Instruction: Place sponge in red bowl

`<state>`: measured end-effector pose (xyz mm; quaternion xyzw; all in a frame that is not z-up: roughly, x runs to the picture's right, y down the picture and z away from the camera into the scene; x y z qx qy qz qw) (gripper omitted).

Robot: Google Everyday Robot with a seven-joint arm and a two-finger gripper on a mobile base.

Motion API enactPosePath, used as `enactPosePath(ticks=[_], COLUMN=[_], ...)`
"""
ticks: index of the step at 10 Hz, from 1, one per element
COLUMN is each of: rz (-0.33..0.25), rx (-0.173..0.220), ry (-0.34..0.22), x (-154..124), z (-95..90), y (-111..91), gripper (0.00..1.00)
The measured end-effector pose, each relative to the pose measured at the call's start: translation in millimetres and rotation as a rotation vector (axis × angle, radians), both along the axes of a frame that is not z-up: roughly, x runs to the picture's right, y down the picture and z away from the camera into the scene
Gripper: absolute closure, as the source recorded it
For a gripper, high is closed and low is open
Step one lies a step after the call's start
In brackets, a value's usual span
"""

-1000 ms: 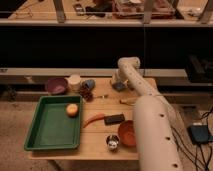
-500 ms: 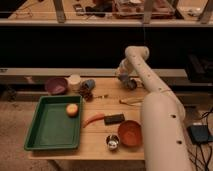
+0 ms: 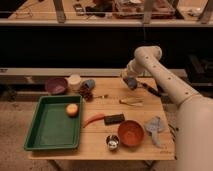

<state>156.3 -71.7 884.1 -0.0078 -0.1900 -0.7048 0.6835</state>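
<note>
There is just one camera view, and it looks down at a wooden counter [image 3: 142, 114]. A big white arm [image 3: 167, 87] comes in from the right and bends over the back of the counter. The tool [image 3: 131, 82] hangs at the end of the arm, over the back right part of the counter. Its fingers are squeezed together on a small blue-grey lump, which looks like the sponge [image 3: 132, 83]. So the sponge is up in the tool, not lying down. The red bowl [image 3: 131, 133] sits near the front edge of the counter, well apart from the tool. Just left of the bowl is a small shiny round thing [image 3: 112, 142], and just right of it lies a grey-blue rag [image 3: 154, 128]. Behind the bowl there is a dark flat block [image 3: 114, 119] next to a long orange-red thing [image 3: 93, 119]. A green tray [image 3: 52, 147] fills the left side, with an orange ball [image 3: 72, 110] inside it. At the back left stand a purple bowl [image 3: 56, 85], a white cup [image 3: 74, 81] and a small blue cup [image 3: 89, 84].
</note>
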Motion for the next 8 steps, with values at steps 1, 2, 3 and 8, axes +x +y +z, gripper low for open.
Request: enactPosePath(ticks=[1,2,3,8], rz=[0.01,0.019,0.035,0.071], rx=[0.006,0.014,0.028,0.025], ry=[0.0,0.001,-0.001,-0.02], x=[-1,-1,2,9], z=[-16.1,-27.2,-43.4,-98.2], y=[11,17,23,55], gripper=[1.0,1.0,1.0,1.0])
